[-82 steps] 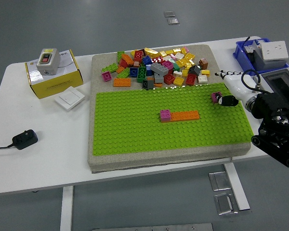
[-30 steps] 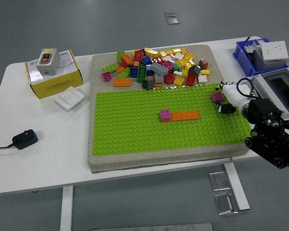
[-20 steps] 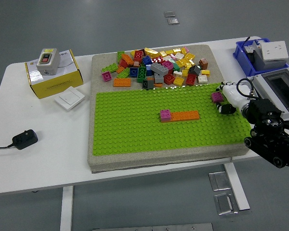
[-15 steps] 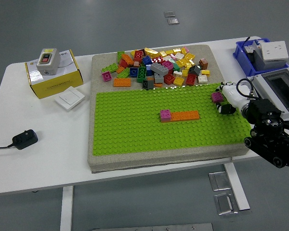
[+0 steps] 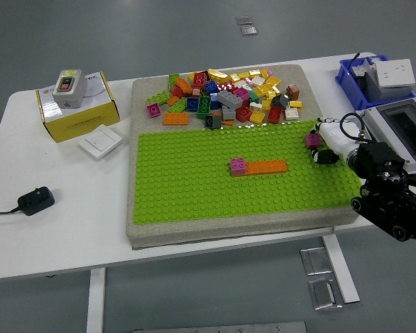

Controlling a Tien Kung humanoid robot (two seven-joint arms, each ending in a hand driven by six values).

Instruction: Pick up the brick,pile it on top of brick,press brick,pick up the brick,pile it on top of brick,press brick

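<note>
White table (image 5: pixel 69 229) with a grey pad (image 5: pixel 215 232), green baseplate (image 5: pixel 194 187) on it. Loose brick pile (image 5: pixel 229 97) sits on pad behind the baseplate. Mid-plate: pink brick (image 5: pixel 238 166) touching orange brick (image 5: pixel 266 166), in one row. Right hand (image 5: pixel 329 146) is over the plate's right edge, fingers open beside a small magenta brick (image 5: pixel 313 140), which sits on the studs. Yellow box (image 5: pixel 75 104), white switch (image 5: pixel 101 143) and black plug (image 5: pixel 35 200) lie left of pad. Blue bin (image 5: pixel 364 76) is at far right.
</note>
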